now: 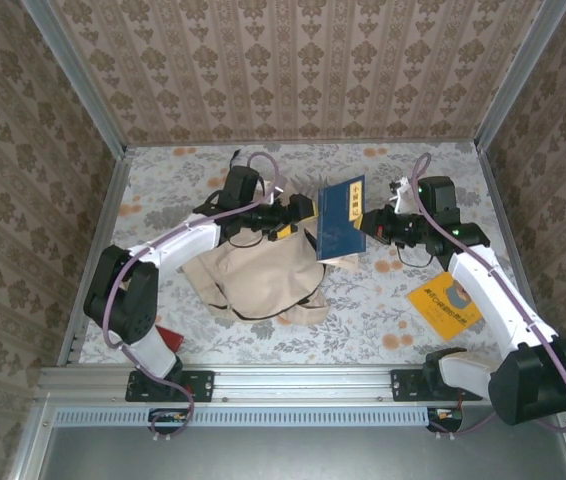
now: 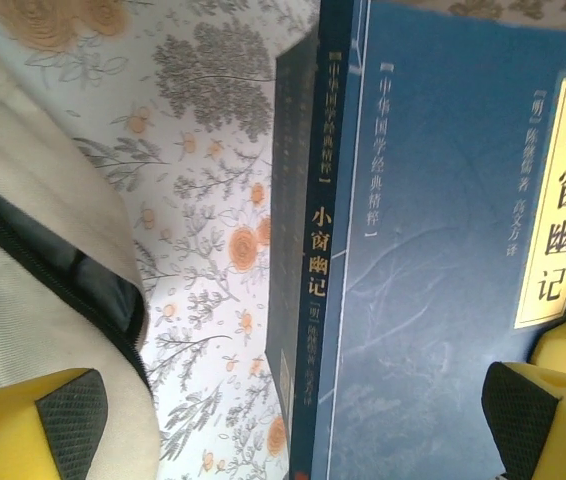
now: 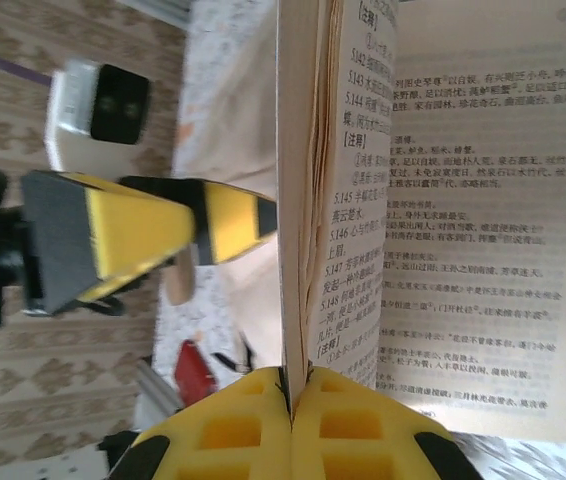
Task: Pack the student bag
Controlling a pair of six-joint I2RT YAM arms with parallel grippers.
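The student bag (image 1: 258, 280) lies slumped on the table (image 1: 363, 160) in front of the left arm, its long axis running roughly left to right in the overhead view. In the left wrist view its dark zipper (image 2: 63, 265) gapes a little, though we cannot see how wide the mouth really is.

Just off the bag's far right corner a blue book (image 1: 341, 218) is held up off the table, cover up, its spine towards the left arm. The right pincer (image 3: 288, 400) is clenched on the book's fore-edge, pinching only a thin part of it (cover or a few leaves, we cannot tell which), so the rest of the pages fan loose.

The left pincer (image 2: 293, 415) is released, jaws wide, grasping nothing, with the book just in front of it and the bag at its left finger.

The bag lies left of and nearer than the book, so we judge the book must travel that way and come down to enter. The left arm is nearer the mouth.

A yellow book (image 1: 445, 305) waits beside the right arm.
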